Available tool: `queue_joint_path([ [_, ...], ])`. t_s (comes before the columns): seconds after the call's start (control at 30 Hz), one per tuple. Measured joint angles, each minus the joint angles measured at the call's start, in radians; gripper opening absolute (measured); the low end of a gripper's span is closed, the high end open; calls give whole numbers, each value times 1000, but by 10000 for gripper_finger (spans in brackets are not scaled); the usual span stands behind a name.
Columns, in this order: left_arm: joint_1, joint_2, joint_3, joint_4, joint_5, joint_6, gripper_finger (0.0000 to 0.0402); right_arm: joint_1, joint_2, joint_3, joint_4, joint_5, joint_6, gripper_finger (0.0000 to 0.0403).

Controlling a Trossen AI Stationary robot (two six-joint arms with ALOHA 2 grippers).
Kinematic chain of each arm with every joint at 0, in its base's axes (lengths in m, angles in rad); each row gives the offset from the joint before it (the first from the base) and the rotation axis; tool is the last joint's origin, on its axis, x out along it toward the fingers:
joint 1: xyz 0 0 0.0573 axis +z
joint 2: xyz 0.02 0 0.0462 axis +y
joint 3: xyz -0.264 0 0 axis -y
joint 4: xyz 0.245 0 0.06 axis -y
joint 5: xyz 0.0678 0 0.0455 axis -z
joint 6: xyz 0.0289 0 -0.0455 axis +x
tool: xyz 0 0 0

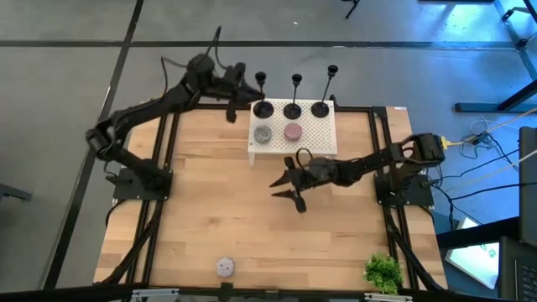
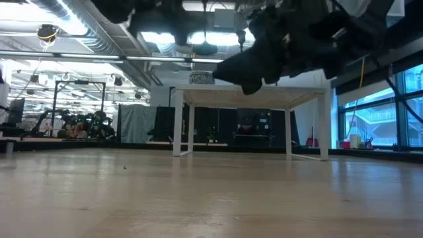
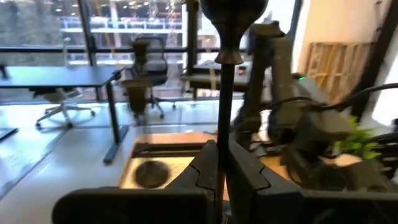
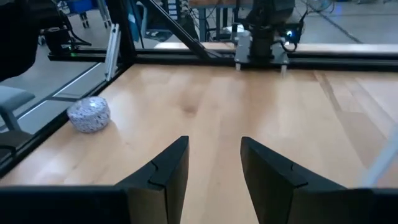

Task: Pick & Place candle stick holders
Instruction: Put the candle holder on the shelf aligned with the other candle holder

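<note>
Three black candle stick holders show at the far side of the white perforated stand (image 1: 312,138). The middle one (image 1: 293,109) and the right one (image 1: 320,107) stand on their round bases. My left gripper (image 1: 250,91) is shut on the left one (image 1: 261,94), whose stem and top cup rise in the left wrist view (image 3: 225,37). My right gripper (image 1: 288,191) hovers open over the table's middle, just near of the stand, with nothing between its fingers (image 4: 214,146). My left gripper (image 3: 217,149) pinches the left holder's thin stem (image 3: 222,124) between its two fingers, well below the top cup. The fingers come in level from the table's left and lie across the stem. The holder stays upright. Its base shows below the fingers.
A grey disc (image 1: 263,132) and a pink disc (image 1: 292,132) lie on the stand's near half. A speckled round piece (image 1: 225,267) and a green plant sprig (image 1: 383,270) sit near the table's front edge. Bare wood lies between them and the stand.
</note>
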State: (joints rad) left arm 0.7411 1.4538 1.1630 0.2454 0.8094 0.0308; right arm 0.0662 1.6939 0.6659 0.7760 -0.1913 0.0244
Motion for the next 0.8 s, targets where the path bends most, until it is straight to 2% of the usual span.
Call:
queue_joint_path([
  [0.1, 34, 75, 57, -17, 3, 33, 7, -36, 0, -15, 11, -47, -6, 149],
  [0.2, 73, 126, 77, 6, 20, 33, 7, -58, 0, -93, 161, -56, 22, 149],
  [0.3, 104, 163, 78, 42, 49, 12, 7, -68, 0, -198, 355, 5, 65, 149],
  [0.37, 117, 176, 78, 44, 54, 9, 7, -67, 0, -245, 423, 59, 97, 149],
  [0.8, 116, 181, 78, 58, 68, 11, 7, -47, 0, -246, 431, 78, 147, 149],
])
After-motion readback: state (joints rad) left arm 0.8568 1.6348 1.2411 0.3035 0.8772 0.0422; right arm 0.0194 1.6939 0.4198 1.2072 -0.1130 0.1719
